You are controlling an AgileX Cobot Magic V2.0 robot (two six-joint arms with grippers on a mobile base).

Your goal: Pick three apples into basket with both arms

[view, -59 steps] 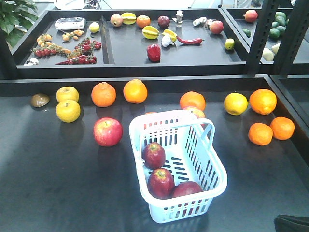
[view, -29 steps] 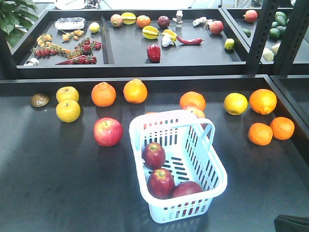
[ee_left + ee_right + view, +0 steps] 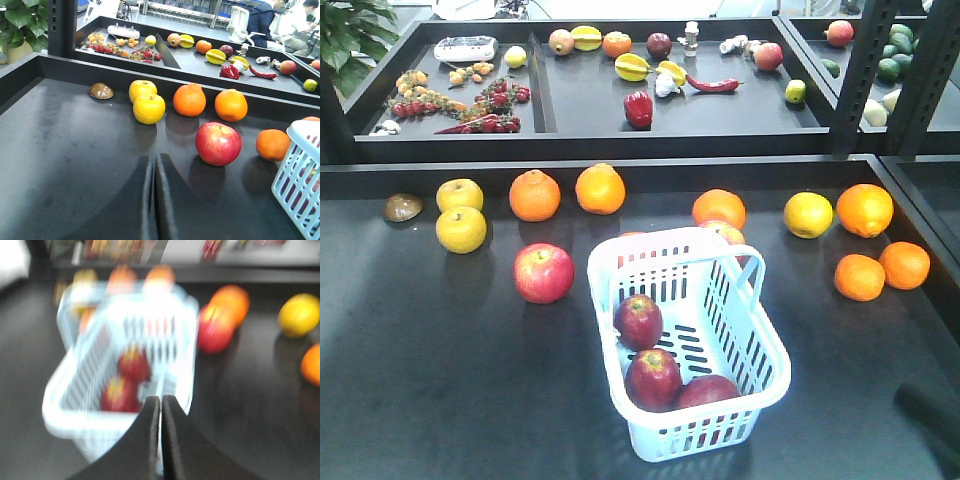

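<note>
The pale blue-white basket (image 3: 775, 360) stands in the middle of the dark table with three dark red apples inside (image 3: 639, 321) (image 3: 653, 378) (image 3: 710, 391). In the blurred right wrist view my right gripper (image 3: 161, 399) is shut and empty, just in front of the basket (image 3: 70, 390), where two of the apples (image 3: 134, 362) show. My left gripper (image 3: 153, 159) is shut on nothing, low over bare table. A brighter red apple (image 3: 218, 143) lies ahead and to its right, left of the basket corner (image 3: 300, 175). In the front view, only a dark blur (image 3: 928, 412) at the lower right shows of the arms.
Oranges (image 3: 535, 195) (image 3: 600, 188) (image 3: 865, 209) and yellow fruits (image 3: 461, 229) (image 3: 808, 214) lie along the table's back. Another red fruit (image 3: 725, 232) sits behind the basket. A brown lump (image 3: 402, 207) is far left. A raised ledge and produce tray (image 3: 580, 100) run behind; a black post (image 3: 860, 75) stands at right.
The black arm end at the lower right corner of the front view has left that spot; a dark blur now shows higher up. Fruit and basket have not moved.
</note>
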